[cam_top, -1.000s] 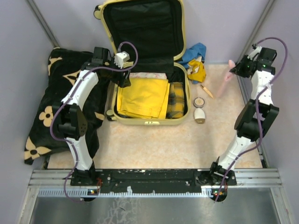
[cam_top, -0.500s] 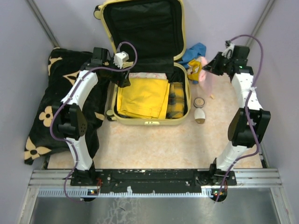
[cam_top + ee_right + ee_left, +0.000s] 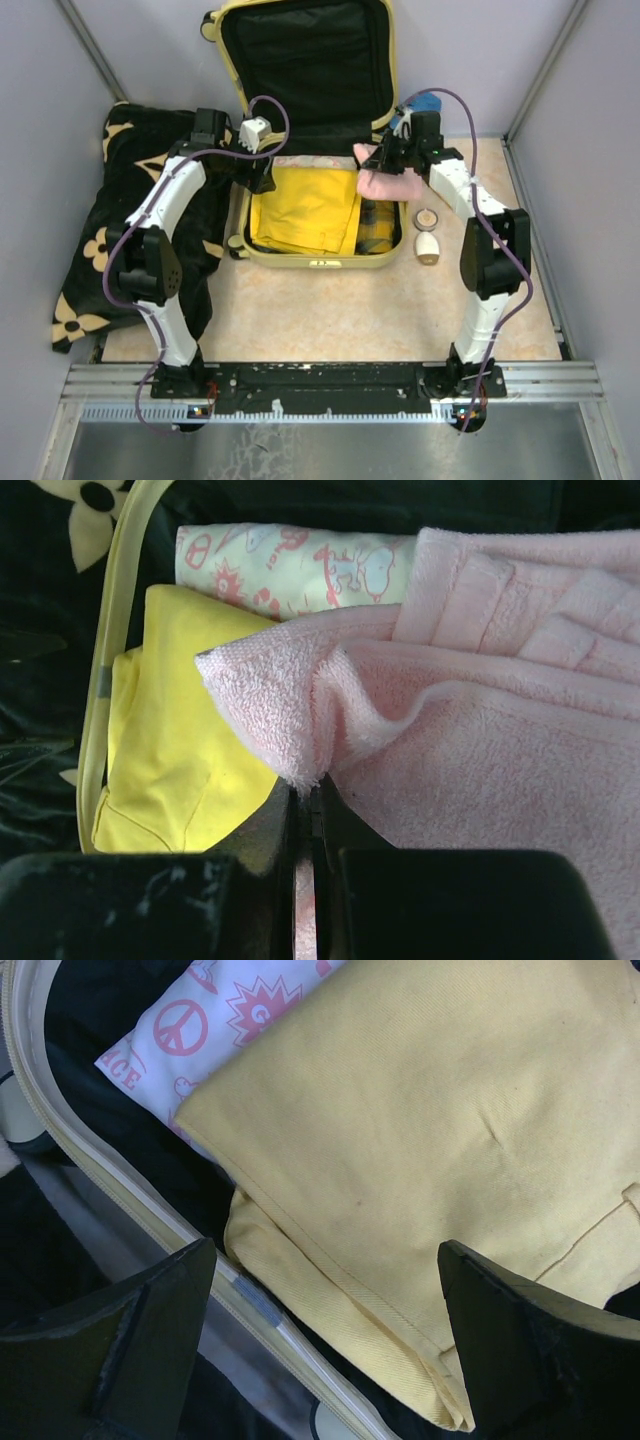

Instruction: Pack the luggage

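Luggage (image 3: 320,262) is lying open under both grippers, already partly filled. The right gripper (image 3: 312,815) is pinching a pink towel (image 3: 480,730) just above its right half. The left gripper (image 3: 266,172) is hovering, jaws apart, over the yellow cloth (image 3: 305,205) inside. A blue cloth (image 3: 425,103) and two small round things (image 3: 427,246) are waiting outside, beside its right wall.
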Action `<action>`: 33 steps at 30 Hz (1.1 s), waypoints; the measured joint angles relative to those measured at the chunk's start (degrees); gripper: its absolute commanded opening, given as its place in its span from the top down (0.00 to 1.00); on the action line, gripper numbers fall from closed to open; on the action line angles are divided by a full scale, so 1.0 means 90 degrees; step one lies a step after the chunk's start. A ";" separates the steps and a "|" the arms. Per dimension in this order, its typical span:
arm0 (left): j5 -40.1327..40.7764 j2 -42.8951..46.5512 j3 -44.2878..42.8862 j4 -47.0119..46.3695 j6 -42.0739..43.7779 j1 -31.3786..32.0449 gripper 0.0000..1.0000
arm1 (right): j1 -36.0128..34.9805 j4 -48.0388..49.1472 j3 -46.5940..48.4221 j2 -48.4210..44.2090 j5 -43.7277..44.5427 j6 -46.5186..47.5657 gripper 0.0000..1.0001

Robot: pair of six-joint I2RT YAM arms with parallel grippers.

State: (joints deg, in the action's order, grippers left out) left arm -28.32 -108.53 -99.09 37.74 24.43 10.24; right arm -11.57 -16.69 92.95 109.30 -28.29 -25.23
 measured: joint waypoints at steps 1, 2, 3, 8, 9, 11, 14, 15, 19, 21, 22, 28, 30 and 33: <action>0.0000 0.0027 0.0017 -0.0007 0.0000 -0.0007 0.03 | -0.0049 0.0027 -0.0056 0.0012 0.0022 -0.0044 1.00; 0.0000 0.0066 0.0056 -0.0029 0.0000 -0.0015 0.03 | -0.0085 0.0051 -0.0155 0.0002 0.0027 -0.0066 1.00; 0.0000 0.0102 0.0100 -0.0032 0.0002 -0.0022 0.03 | -0.0109 0.0104 -0.0262 -0.0041 0.0032 -0.0100 1.00; -0.0029 0.0255 0.0357 -0.0053 0.0005 -0.0044 0.03 | -0.0272 0.0245 -0.1251 -0.0471 0.0153 -0.0367 1.00; -0.0044 0.0279 0.0401 -0.0053 0.0005 -0.0044 0.03 | -0.0325 0.0240 -0.1443 -0.0576 0.0187 -0.0452 1.00; -0.0100 0.0318 0.0481 -0.0051 0.0005 -0.0041 0.03 | -0.0464 0.0260 -0.1751 -0.0765 0.0306 -0.0658 1.00; -0.0214 0.0364 0.0590 -0.0049 0.0027 -0.0044 0.04 | -0.0750 0.0481 -0.2127 -0.1042 0.0495 -0.1086 1.00; -0.0253 0.0372 0.0614 -0.0034 0.0039 -0.0044 0.04 | -0.0843 0.0542 -0.2217 -0.1112 0.0546 -0.1212 1.00; -0.0425 0.0393 0.0641 0.0058 0.0102 -0.0044 0.04 | -0.1265 0.0835 -0.2455 -0.1231 0.0845 -0.1792 1.00; -0.0476 0.0408 0.0646 0.0097 0.0112 -0.0044 0.04 | -0.1433 0.0882 -0.2487 -0.1231 0.0969 -0.2067 0.96; -0.0503 0.0418 0.0646 0.0117 0.0117 -0.0044 0.04 | -0.1496 0.0894 -0.2487 -0.1226 0.1018 -0.2183 0.85; -0.0770 0.0420 0.0646 0.0151 0.0148 -0.0044 0.03 | -0.1532 0.1081 -0.2186 -0.0843 0.0787 -0.2378 0.27; -0.0986 0.0423 0.0644 0.0146 0.0151 -0.0041 0.04 | -0.1450 0.1032 -0.2057 -0.0826 0.0566 -0.2127 0.23; -0.1426 0.0430 0.0622 0.0075 0.0146 0.0000 0.06 | -0.1129 0.1035 -0.1756 -0.0828 -0.0146 -0.1392 0.16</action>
State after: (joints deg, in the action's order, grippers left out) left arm -41.15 -104.66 -93.49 38.41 25.74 10.24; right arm -21.74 -7.38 77.14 101.84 -29.61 -37.76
